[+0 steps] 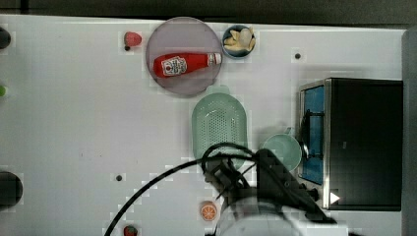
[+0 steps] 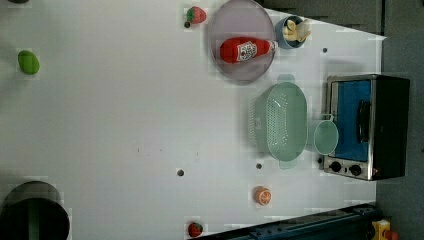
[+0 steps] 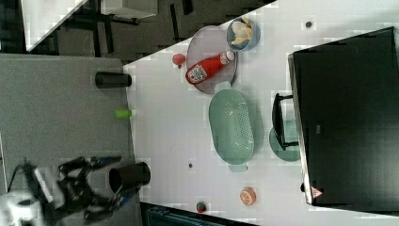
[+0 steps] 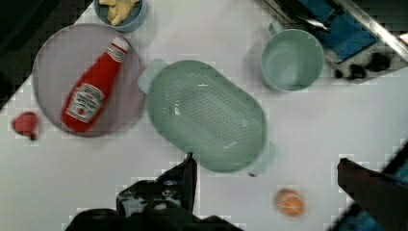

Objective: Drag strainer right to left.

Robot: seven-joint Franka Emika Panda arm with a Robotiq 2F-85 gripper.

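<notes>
The strainer (image 1: pixel 219 123) is a pale mint-green oblong colander lying on the white table (image 1: pixel 88 123), just below the grey-purple plate in the top view. It also shows in the left view as the strainer (image 2: pixel 282 122) and in the right view as the strainer (image 3: pixel 231 126). In the wrist view my gripper (image 4: pixel 267 163) hangs above the strainer (image 4: pixel 207 115), near its handle end. The two dark fingers (image 4: pixel 185 175) stand wide apart with nothing between them. My arm (image 1: pixel 255 191) covers the strainer's lower end in the top view.
A mint-green cup (image 1: pixel 281 151) stands beside the strainer, against a toaster oven (image 1: pixel 354 142). The plate (image 1: pixel 164 34) carries a ketchup bottle (image 1: pixel 184 64), next to a blue bowl (image 1: pixel 238 40). A toy orange (image 1: pixel 208 211) and strawberries (image 1: pixel 132 38) lie around. To the top view's left the table is open.
</notes>
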